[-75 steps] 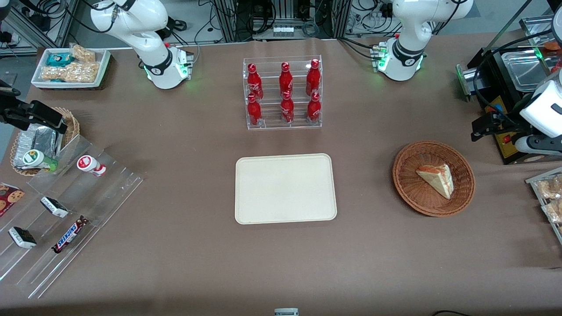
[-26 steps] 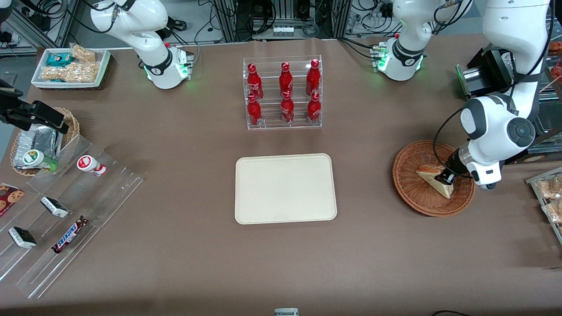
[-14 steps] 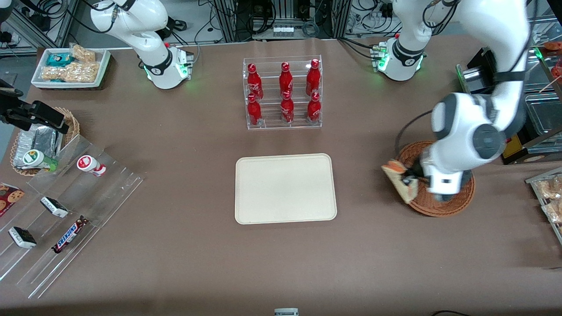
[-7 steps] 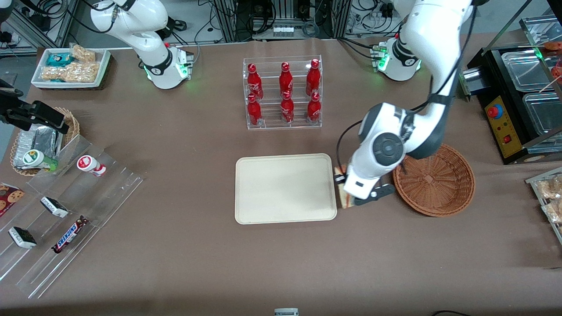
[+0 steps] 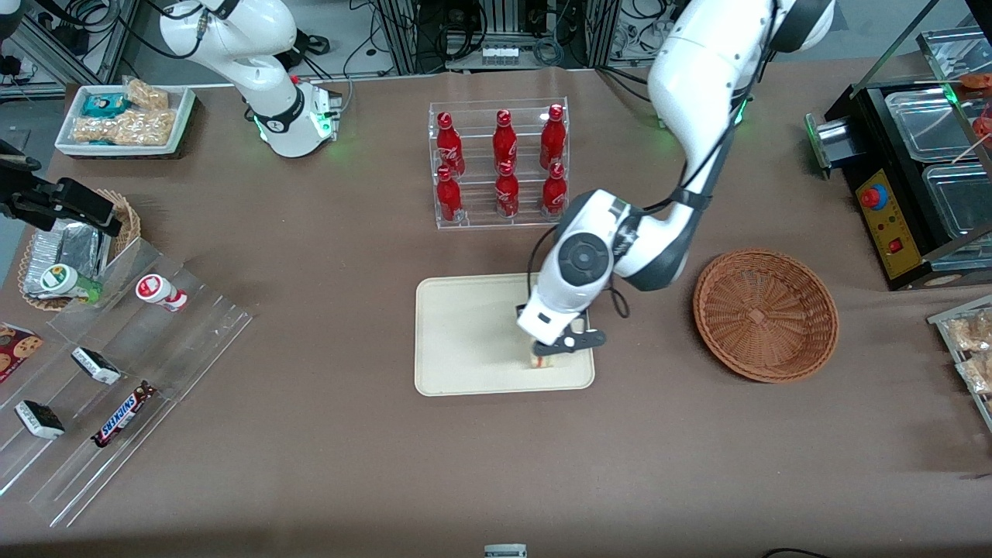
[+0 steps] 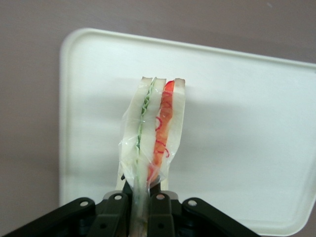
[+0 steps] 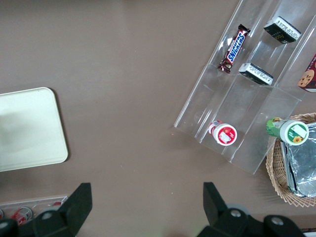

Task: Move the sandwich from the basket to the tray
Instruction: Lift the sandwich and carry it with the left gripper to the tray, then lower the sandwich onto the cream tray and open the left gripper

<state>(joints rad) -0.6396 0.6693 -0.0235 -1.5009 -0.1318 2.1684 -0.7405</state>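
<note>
Gripper (image 6: 143, 197) above tray (image 5: 457, 341), fingers clamping wrapped sandwich (image 6: 153, 133) edge-on for set-down; basket (image 5: 766, 314) empty.

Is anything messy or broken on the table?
Nothing stands out. The gripper holds the wrapped sandwich over the tray, jaws shut on it. The basket sits upright, and nothing is spilled.
</note>
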